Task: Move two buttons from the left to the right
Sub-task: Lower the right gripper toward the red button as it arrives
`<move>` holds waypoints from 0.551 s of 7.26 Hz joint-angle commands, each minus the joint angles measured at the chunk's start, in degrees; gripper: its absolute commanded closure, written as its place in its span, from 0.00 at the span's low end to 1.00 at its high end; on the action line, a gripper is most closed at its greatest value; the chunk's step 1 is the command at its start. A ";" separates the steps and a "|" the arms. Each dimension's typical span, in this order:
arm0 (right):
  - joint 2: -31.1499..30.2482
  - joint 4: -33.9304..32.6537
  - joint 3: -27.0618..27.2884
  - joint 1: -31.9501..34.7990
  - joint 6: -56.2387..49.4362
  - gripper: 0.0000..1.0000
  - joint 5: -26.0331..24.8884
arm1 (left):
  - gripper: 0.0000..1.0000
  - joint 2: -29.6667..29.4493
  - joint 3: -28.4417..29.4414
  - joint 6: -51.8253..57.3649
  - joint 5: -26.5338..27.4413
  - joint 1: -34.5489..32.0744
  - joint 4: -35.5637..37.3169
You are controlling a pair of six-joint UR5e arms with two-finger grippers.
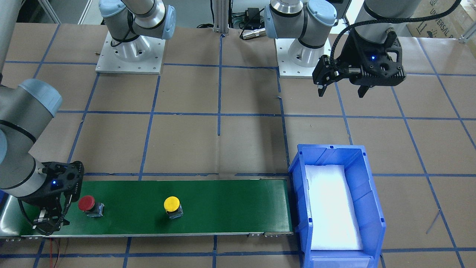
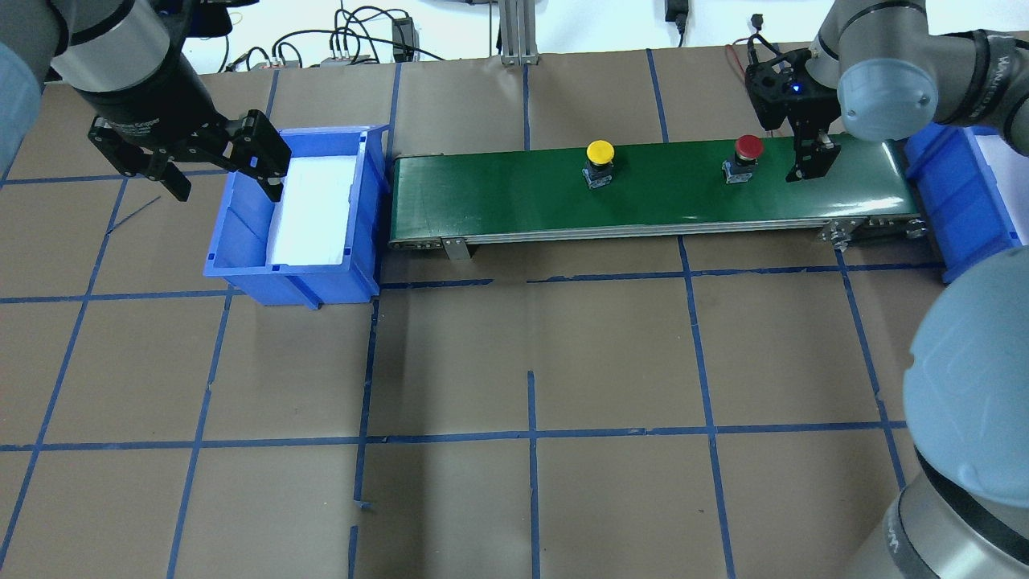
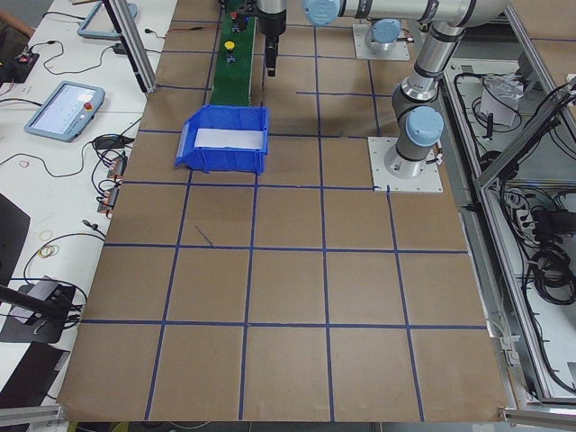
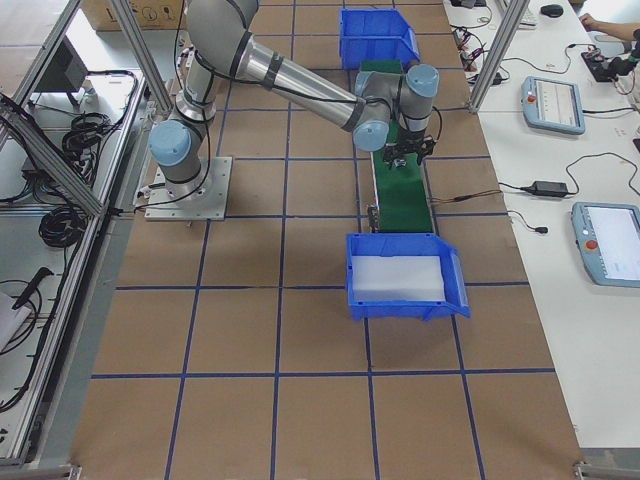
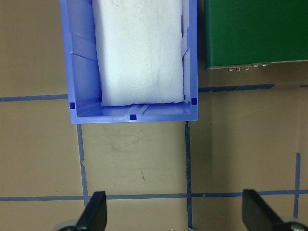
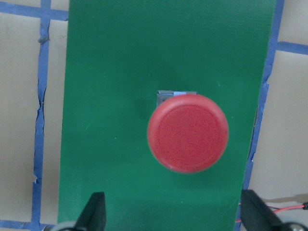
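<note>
The right gripper is hovering low over the end of the green conveyor belt, its two fingers standing wide apart and gripping nothing. The red button is sitting upright on the belt just ahead of those fingers, lined up with the gap between them but not touching either one. The yellow button is standing further along the belt, well beyond the red one from this gripper. A blue bin is lying just behind the right gripper, off the belt's end. The left gripper is hanging above the brown table, fingers spread and empty, with a second blue bin lying just ahead of it, holding a white foam pad.
</note>
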 commanded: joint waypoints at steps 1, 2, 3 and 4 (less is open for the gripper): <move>0.23 -0.16 0.15 0.07 1.33 0.02 0.73 | 0.00 0.00 0.00 0.00 -0.09 -0.03 0.00; 0.31 -0.16 0.15 0.07 1.42 0.02 0.82 | 0.00 0.00 0.00 0.00 -0.09 -0.03 0.00; 0.31 -0.16 0.23 0.07 1.50 0.02 1.08 | 0.00 0.00 0.00 0.00 -0.09 -0.03 0.00; 0.23 -0.16 0.23 0.16 1.59 0.02 1.17 | 0.00 0.00 0.00 0.00 -0.09 -0.03 0.00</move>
